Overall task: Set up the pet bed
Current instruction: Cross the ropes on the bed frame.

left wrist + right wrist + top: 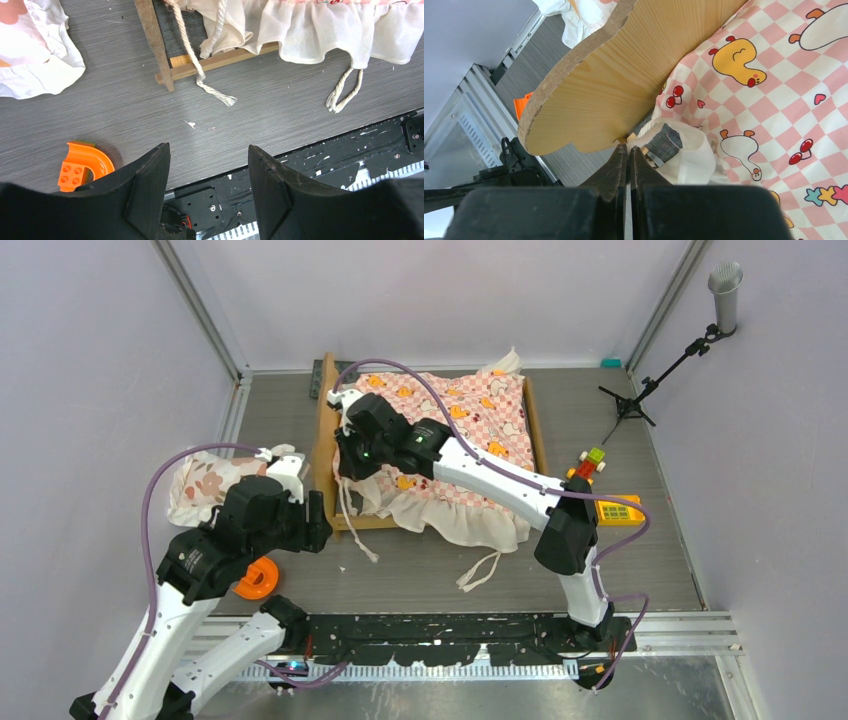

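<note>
Far left of the grey tabletop (640,560): a white ruffled pillow with a floral print (205,483) lies flat, well clear of the bed.

Left end effector (312,532): it hangs above bare tabletop, just beside the near left corner of the bed frame. The left wrist view shows its end effector (207,150) with the jaws standing wide and nothing between them. The frame corner lies ahead of the fingertips, apart from them. An orange curved plastic toy block (258,578) lies on the tabletop beside this end effector.

Task item: the small tan wooden pet bed with a wavy-topped headboard (323,430) sits at the middle rear of the tabletop, headboard to the left. A pink-checkered ruffled sheet with animal prints (480,410) covers it. The white ruffle overhangs the near side and white cords (355,520) trail onto the tabletop.

Right end effector (347,462): it reaches across the bed to the headboard. The right wrist view shows its end effector (628,147) with the jaws pressed together. The tips sit at the bunched white fabric, well above the dark grey mattress corner (664,142) against the headboard (624,75). Whether any cloth or cord is pinched cannot be determined.

Right of the bed: a small multicoloured toy (592,460) and a yellow toy (618,510) lie on the tabletop.
</note>
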Controlling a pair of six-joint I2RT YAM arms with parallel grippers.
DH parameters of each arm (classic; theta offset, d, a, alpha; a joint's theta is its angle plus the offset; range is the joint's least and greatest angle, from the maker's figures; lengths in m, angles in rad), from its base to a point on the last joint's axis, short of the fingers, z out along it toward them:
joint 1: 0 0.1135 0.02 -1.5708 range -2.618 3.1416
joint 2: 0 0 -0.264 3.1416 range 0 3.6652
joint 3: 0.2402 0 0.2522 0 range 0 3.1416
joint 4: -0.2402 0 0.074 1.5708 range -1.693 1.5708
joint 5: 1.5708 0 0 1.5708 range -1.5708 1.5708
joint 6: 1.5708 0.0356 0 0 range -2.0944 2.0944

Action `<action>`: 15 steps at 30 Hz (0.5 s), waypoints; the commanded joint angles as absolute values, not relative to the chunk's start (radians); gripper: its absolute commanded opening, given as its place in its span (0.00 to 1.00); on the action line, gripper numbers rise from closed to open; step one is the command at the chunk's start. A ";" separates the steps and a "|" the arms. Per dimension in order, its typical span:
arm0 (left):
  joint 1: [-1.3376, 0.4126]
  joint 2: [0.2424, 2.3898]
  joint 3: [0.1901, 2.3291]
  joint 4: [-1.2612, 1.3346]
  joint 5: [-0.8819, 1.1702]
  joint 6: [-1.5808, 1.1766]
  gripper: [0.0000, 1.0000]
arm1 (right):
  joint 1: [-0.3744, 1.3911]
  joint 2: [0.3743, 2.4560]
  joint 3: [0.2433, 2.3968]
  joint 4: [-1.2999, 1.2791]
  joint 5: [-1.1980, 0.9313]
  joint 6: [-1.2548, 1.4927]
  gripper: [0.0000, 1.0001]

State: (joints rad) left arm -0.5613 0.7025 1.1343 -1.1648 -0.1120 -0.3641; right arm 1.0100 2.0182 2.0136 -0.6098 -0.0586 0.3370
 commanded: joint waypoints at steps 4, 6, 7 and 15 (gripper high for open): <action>-0.558 0.701 1.135 -1.144 -0.105 -0.367 0.60 | 1.008 1.967 2.025 -0.600 -0.087 0.350 0.04; -0.558 0.701 1.137 -1.144 -0.104 -0.368 0.60 | 1.008 1.968 2.023 -0.599 -0.089 0.353 0.04; -0.558 0.701 1.136 -1.143 -0.105 -0.368 0.60 | 1.008 1.967 2.021 -0.599 -0.091 0.354 0.04; -0.558 0.691 1.134 -1.144 -0.105 -0.370 0.60 | 1.008 1.966 1.973 -0.589 -0.087 0.362 0.05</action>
